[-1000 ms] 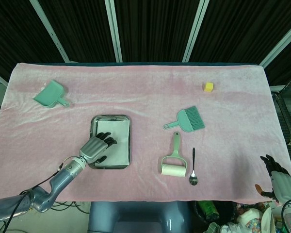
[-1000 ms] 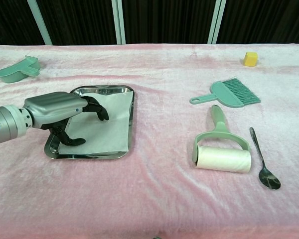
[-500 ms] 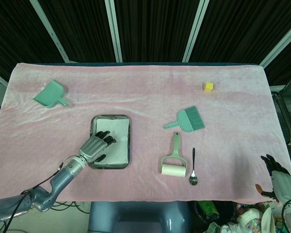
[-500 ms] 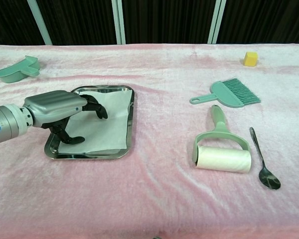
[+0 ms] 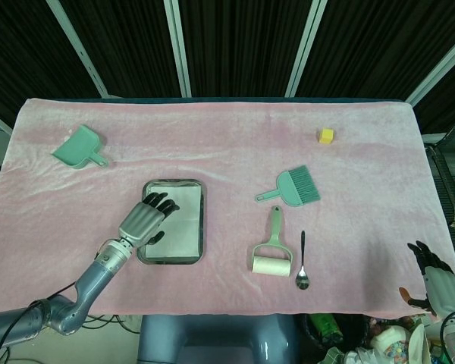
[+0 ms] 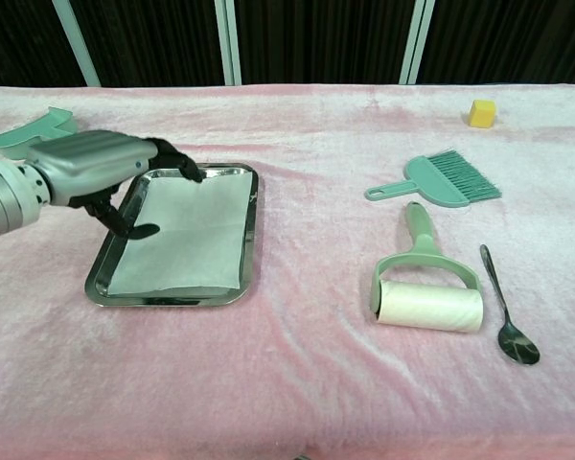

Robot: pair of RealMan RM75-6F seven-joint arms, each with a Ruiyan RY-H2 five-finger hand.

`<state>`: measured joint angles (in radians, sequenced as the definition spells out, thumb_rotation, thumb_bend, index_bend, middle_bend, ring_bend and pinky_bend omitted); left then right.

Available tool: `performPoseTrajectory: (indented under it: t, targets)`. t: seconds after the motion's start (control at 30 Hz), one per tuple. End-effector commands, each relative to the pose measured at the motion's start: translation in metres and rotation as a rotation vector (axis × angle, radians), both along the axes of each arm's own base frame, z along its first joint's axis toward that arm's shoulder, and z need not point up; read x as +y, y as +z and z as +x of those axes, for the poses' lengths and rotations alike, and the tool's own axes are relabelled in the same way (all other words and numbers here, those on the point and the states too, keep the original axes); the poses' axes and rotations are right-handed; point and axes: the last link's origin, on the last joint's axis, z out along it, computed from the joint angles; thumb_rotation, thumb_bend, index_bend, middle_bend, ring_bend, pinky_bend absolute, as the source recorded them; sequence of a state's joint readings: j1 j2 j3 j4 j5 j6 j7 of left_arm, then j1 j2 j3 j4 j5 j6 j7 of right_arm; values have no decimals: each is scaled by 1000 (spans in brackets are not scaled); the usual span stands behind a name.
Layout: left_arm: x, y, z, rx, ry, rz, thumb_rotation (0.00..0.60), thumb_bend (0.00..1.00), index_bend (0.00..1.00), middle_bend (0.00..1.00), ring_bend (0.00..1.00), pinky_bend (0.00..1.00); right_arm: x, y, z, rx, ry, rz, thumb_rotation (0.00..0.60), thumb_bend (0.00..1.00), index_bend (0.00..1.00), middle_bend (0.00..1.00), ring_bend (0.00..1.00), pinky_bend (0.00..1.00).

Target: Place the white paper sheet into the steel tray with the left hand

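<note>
White paper sheet [image 6: 185, 235] lies flat inside steel tray [image 6: 252, 233]. Left hand [image 6: 101, 169] hovers above tray's left edge, clear of sheet, fingers spread, holding nothing. Right hand [image 5: 432, 277] at table's near right corner, fingers apart, empty.

The left hand [image 6: 96, 171] covers the steel tray's [image 5: 199, 227] left rim and part of the white paper sheet [image 6: 187, 235]. The right hand [image 5: 434, 279] is mostly in the head view, near the corner; grip unclear.
</note>
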<state>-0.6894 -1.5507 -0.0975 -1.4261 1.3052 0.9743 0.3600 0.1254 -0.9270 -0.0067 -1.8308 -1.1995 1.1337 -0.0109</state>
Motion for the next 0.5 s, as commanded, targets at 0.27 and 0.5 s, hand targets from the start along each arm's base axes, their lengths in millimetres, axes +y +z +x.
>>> performPoseTrajectory:
  t: [0.27, 0.5]
  targets:
    - [-23, 77, -8, -30, -36, 236, 600, 334, 228, 178, 68, 104, 0, 1, 0, 10, 9, -6, 600, 244, 0, 8, 100, 151]
    - [-69, 114, -65, -72, 92, 318, 600, 319, 218, 133, 29, 39, -1, 2, 3, 39, 55, -20, 600, 243, 0, 8, 100, 152]
